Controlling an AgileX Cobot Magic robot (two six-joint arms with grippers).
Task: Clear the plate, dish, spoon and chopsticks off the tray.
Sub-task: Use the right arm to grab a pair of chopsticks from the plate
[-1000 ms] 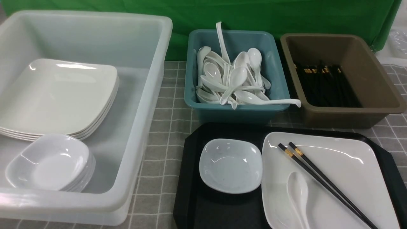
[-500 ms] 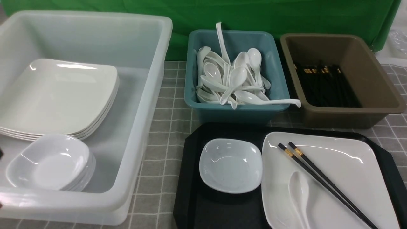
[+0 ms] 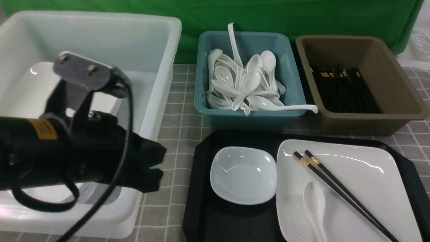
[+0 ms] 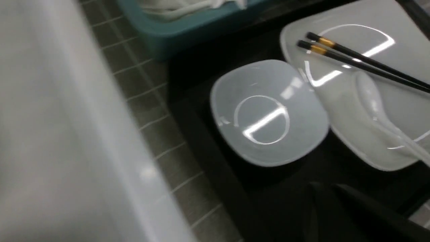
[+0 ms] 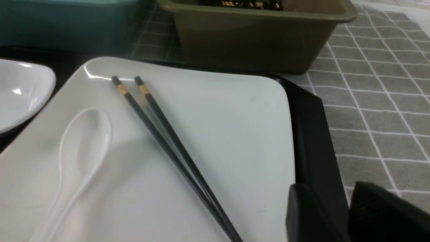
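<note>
Tray [image 3: 201, 201] at the desk's near right corner is not yet cleared, but the left arm [image 3: 50, 151] has just swung in over the clear tub [image 3: 161, 50] on the left — jaws pressed together, empty, nosing toward the dish [image 3: 243, 174], likely its first pick. Rightward, spoon [image 3: 315, 205] and chopsticks [image 3: 336, 187] lie on the plate [image 3: 369, 174]; the right jaws hang partly spread, holding nothing, by the tray's right rim.

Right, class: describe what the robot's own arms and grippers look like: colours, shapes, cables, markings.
The left arm is a black tube with a yellow label, a grey metal bracket with two screws, and a black cable looping along it. The left gripper has blunt black fingers. Of the right gripper only two black wedge-shaped fingers show.
</note>
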